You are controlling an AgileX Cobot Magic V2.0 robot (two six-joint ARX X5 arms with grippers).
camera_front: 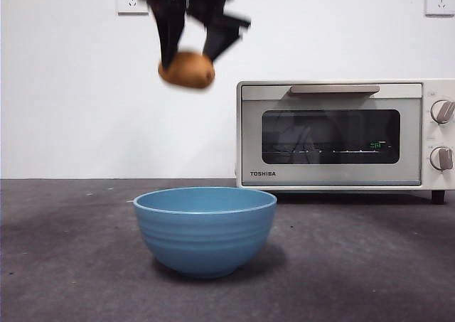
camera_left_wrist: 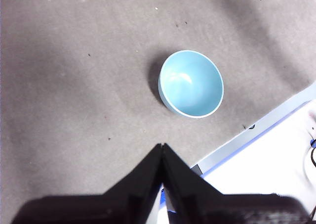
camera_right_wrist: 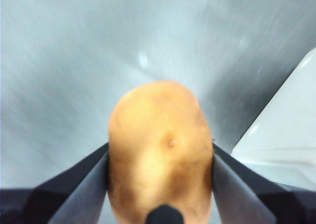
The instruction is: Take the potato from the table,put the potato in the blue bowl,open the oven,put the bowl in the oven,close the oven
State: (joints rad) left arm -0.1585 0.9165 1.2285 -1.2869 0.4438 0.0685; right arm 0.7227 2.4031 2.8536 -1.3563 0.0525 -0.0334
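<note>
Right hand clamped on the small rounded orange-brown potato, one black jaw pressing each flank in the right wrist view. In the front view the potato hangs high above the dark grey mottled counter, at about 12 o'clock from the round deep matte-blue ridged bowl, slightly toward 11. The bowl stands empty. Left hand waits well clear with its jaws together, holding nothing; its view looks down into the bowl.

Risks, as judged:
- Released from this height, the smooth potato could strike the rim and bounce out, or shove the light bowl across the counter.
- It sits slightly off the bowl's centre line, so a straight descent may land near the rim rather than the middle.
- The grip is on a rounded, smooth skin; a quick move could let it slip.

The cream-white boxy toaster oven stands at about 2 o'clock from the bowl, door shut.

Hard to make out:
- Hand and potato are motion-blurred in the front view.
- Background of the right wrist view is smeared; the bowl is not visible there.
- How far the potato lies in front of or behind the bowl cannot be told.
- The oven's right edge is cut off.
</note>
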